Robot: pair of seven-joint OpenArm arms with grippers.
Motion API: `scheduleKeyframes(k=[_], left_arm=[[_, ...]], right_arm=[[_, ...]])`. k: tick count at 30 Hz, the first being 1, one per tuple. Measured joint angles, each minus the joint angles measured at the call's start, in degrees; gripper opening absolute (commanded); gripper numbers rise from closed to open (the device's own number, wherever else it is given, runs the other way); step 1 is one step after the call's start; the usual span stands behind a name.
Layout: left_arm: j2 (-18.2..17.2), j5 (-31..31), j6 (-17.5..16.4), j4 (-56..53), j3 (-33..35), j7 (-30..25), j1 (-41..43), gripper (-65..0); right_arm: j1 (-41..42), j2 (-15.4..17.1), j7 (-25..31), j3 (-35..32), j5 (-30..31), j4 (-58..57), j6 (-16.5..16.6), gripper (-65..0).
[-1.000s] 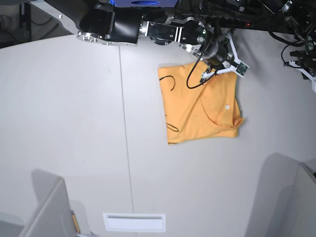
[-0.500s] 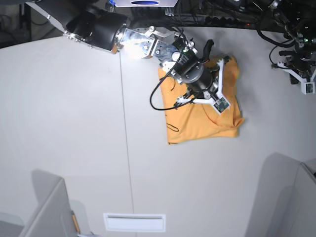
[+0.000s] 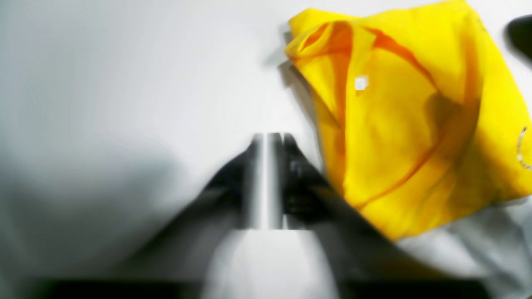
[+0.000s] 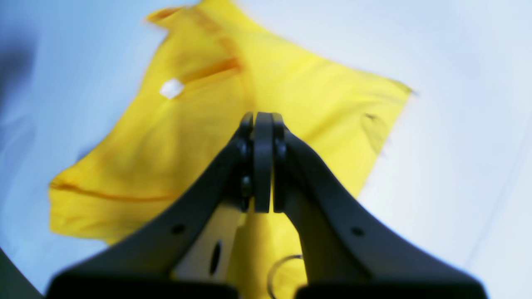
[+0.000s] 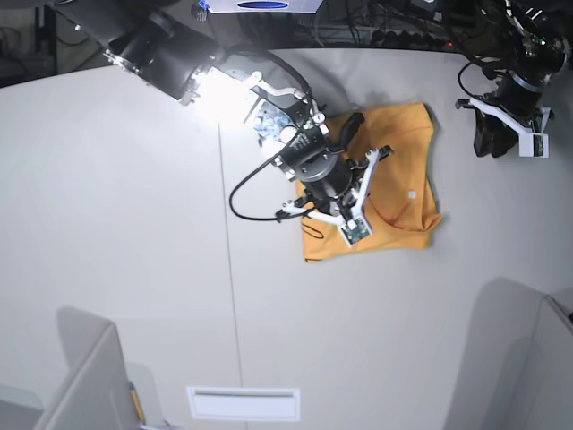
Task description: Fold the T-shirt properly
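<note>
Orange-yellow cotton short-sleeved T-shirt [image 5: 403, 161], lying as a rough rectangle toward the table's far edge and right of its middle, well clear of the pale grey table's [image 5: 134, 224] near edge. Looks mostly folded already, with the small white square label [image 5: 412, 193] face up and the corner nearest the right edge bunched and lifted rather than flat. Black two-fingered right gripper [image 4: 262, 166] poised over the cloth, fingers clenched together with no fabric seen between them. Black left gripper [image 3: 268, 178] off the shirt, beside its right side and nearer the table's far right corner; cannot tell through the blur whether parted or closed, and nothing seen in its grasp. To finish well, probably: flatten that raised corner first, pinch only the top layers at an outer edge, bring edge to edge squarely, and press along the crease before letting go, so the stack does not slide on the smooth top. Hard to make out: left-wrist view smeared by motion, fingertips reduced to dark streaks; much of the shirt's left half in the base view covered by the right arm and its camera bracket; black line marks on the cloth barely visible; layer count under the top fold not readable.
</note>
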Motion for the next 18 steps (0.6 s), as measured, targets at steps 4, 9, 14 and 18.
scheduleKeyframes(k=[4,9,14,18], left_arm=[[0.6,-4.1,-0.1,-2.6,0.7,0.3,-0.7,-2.0],[1.4,-1.4,-0.1,-8.2,5.6,0.2,-5.0,-6.6],[1.3,-0.1,6.8,-14.6,11.8,0.2,-9.6,-9.4],[1.3,0.2,7.6,-20.6,14.1,-0.2,-13.3,-9.5]], right_arm=[[-4.0,3.5,-0.4,3.7,0.7,3.4,0.1,-65.0],[-8.7,6.4,0.0,9.7,0.5,6.8,0.1,-65.0],[-12.6,8.0,-0.2,13.2,0.4,10.1,0.0,-65.0],[-15.6,8.8,-0.2,15.5,0.4,11.6,0.1,-65.0]])
